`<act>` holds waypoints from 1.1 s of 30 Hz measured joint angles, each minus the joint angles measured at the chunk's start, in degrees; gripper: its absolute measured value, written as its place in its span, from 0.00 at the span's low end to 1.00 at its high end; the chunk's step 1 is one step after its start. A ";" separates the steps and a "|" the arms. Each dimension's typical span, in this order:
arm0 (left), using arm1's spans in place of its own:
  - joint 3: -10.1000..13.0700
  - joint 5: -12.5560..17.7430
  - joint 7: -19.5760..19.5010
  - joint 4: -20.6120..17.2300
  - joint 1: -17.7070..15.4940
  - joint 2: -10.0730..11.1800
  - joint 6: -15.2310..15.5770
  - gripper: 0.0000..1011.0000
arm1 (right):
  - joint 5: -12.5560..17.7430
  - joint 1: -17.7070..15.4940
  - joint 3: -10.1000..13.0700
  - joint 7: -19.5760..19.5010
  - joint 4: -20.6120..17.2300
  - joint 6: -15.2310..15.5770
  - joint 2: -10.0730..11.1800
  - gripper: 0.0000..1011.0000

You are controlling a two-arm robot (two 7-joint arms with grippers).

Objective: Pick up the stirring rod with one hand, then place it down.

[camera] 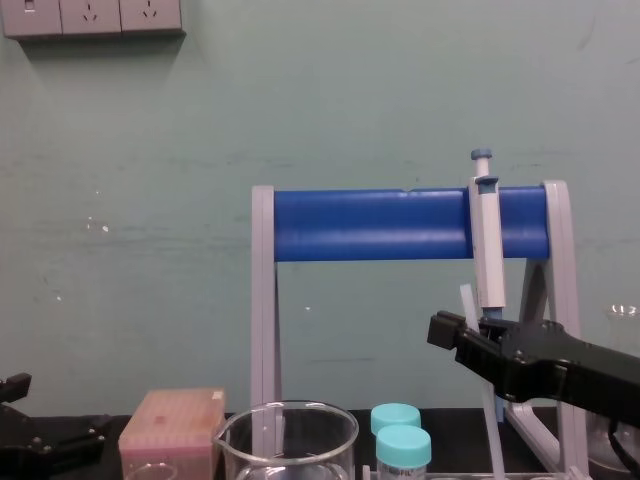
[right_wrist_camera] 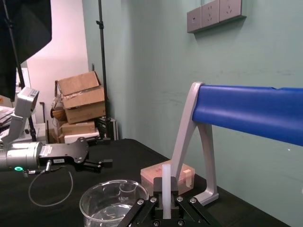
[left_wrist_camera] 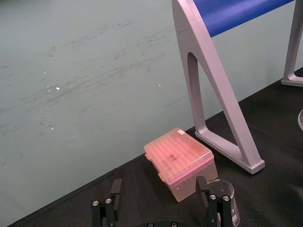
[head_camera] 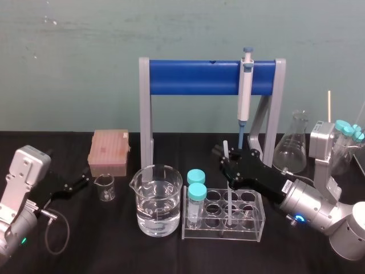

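The stirring rod (head_camera: 226, 149) stands nearly upright, gripped partway up by the right end effector (head_camera: 227, 162), whose black fingers are clenched on it from both sides. In the right wrist view the translucent white rod (right_wrist_camera: 166, 189) rises straight up between those fingers. Its top pokes out above the end effector, and its lower length runs down into a well of the clear tube rack (head_camera: 251, 220), in the third column from the robot's left; I cannot tell whether that is the front or the back row.

The rack sits on the black counter (head_camera: 171, 254) and holds two blue-capped tubes (head_camera: 197, 191) at its left end. Just left of it is a large beaker (head_camera: 158, 200) of clear liquid, with a small empty beaker (head_camera: 105, 187) and a pink tip box (head_camera: 109, 151) farther left. Behind the rack, a grey-and-blue pipette (head_camera: 246, 85) hangs on the blue-barred stand (head_camera: 194, 77), and an Erlenmeyer flask (head_camera: 291, 145) stands to the right.

The left end effector (head_camera: 80, 182) is low at the counter's left side, near the small beaker, its fingers (left_wrist_camera: 115, 189) released and spread apart.
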 joint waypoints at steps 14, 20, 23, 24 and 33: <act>0.00 0.00 0.00 0.00 0.00 0.00 0.00 0.99 | -1.14 0.30 -0.15 -0.36 1.01 0.26 -0.47 0.07; 0.00 0.00 0.00 0.00 0.00 0.00 0.00 0.99 | -1.12 0.31 -0.14 -0.39 1.01 0.26 -0.46 0.07; 0.00 0.00 0.00 0.00 0.00 0.00 0.00 0.99 | -1.09 0.30 -0.14 -0.39 1.01 0.26 -0.45 0.07; 0.00 0.00 0.00 0.00 0.00 0.00 0.00 0.99 | -1.08 0.31 -0.14 -0.39 1.02 0.26 -0.44 0.07; 0.00 0.00 0.00 0.00 0.00 0.00 0.00 0.99 | -0.98 0.28 -0.10 -0.39 0.99 0.26 -0.43 0.29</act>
